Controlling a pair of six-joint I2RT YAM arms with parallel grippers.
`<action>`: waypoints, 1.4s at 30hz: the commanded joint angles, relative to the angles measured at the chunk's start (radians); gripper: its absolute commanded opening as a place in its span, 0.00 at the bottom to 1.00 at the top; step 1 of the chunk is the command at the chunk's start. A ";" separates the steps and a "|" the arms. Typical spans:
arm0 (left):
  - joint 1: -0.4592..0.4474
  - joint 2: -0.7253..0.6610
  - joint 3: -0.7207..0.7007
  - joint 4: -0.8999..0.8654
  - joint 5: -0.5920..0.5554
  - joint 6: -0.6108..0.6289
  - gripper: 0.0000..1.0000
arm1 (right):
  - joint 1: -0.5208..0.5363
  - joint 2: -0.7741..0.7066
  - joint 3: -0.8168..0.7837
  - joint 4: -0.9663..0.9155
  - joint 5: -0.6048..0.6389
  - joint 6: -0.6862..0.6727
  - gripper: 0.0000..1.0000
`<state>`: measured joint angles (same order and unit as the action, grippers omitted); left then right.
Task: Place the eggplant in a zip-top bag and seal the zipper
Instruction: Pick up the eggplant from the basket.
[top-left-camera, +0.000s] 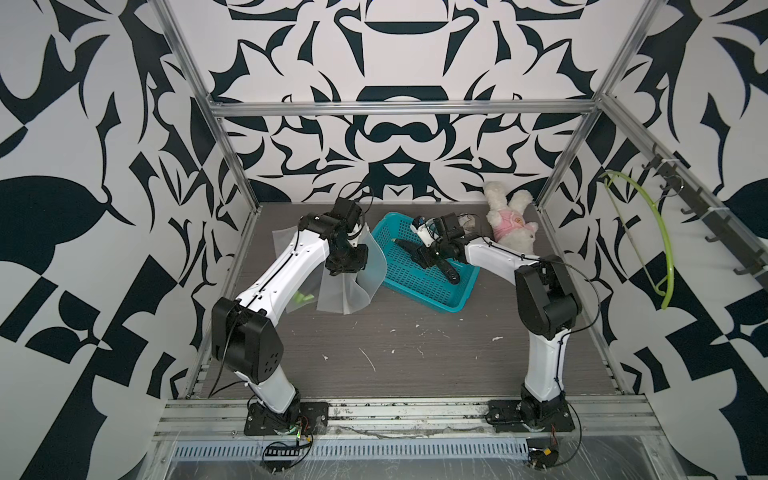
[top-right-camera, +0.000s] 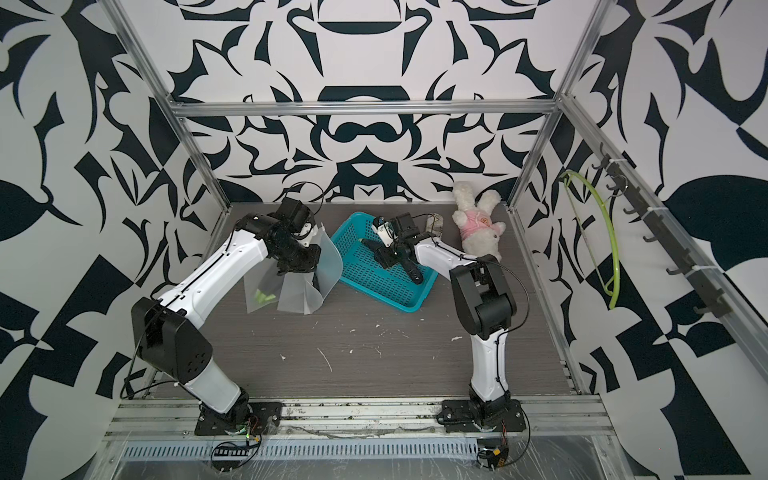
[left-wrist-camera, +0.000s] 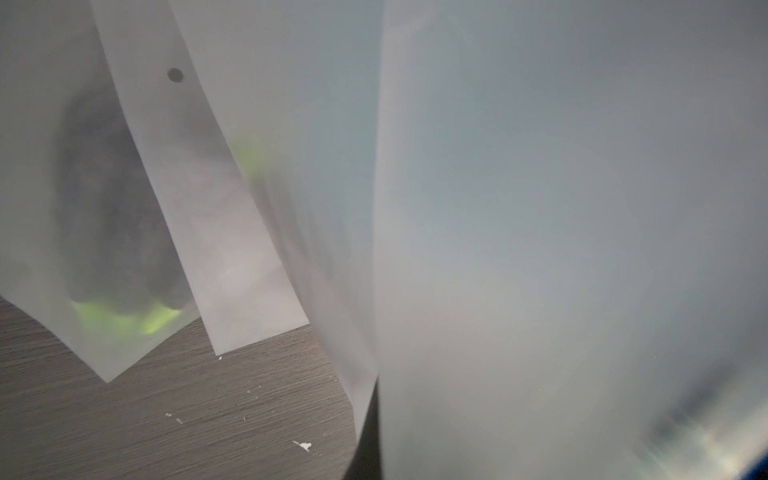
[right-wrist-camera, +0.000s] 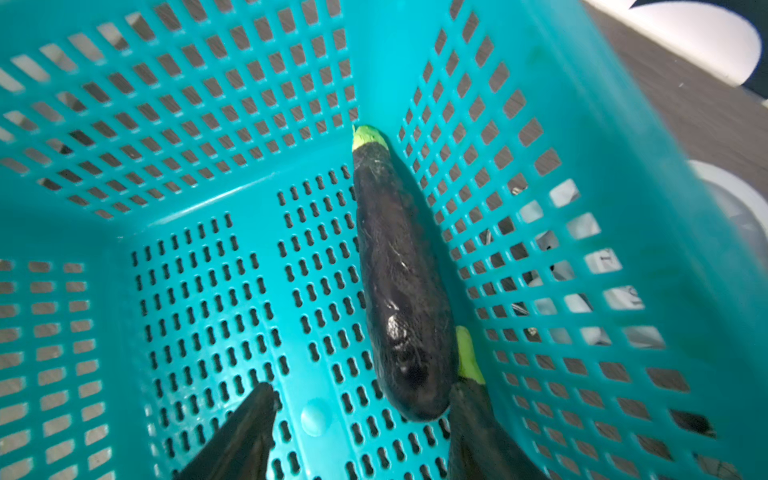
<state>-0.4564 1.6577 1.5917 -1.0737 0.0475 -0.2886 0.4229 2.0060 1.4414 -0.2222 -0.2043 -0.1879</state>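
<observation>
Limply, a frosted zip-top bag (top-left-camera: 358, 291) is pinched by the closed left gripper (top-left-camera: 345, 271); ahead of the parted right gripper (top-left-camera: 429, 258), a glossy eggplant (right-wrist-camera: 399, 282) is wedged along the wall of a slotted basket (right-wrist-camera: 648, 232).

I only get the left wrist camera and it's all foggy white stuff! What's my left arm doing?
Observer: Your left gripper is pinched shut on a frosted zip-top bag, holding it up.
Operator: Where's the eggplant?
Observer: An eggplant lies in a teal basket, along one wall.
Operator: Is the other arm close to it?
Observer: Yes. The right gripper is down in that basket, jaws apart, just above the eggplant.
</observation>
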 joint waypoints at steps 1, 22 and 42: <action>0.002 -0.009 -0.012 0.001 0.014 -0.003 0.00 | -0.001 0.005 0.057 -0.024 -0.008 -0.013 0.66; 0.002 -0.013 -0.027 0.015 0.033 -0.003 0.00 | 0.003 0.128 0.187 -0.115 -0.027 0.062 0.65; 0.002 0.003 -0.007 0.018 0.010 0.003 0.00 | 0.011 0.058 0.180 -0.135 -0.060 0.127 0.42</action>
<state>-0.4564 1.6581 1.5703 -1.0512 0.0647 -0.2905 0.4274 2.1750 1.6264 -0.3523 -0.2295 -0.0761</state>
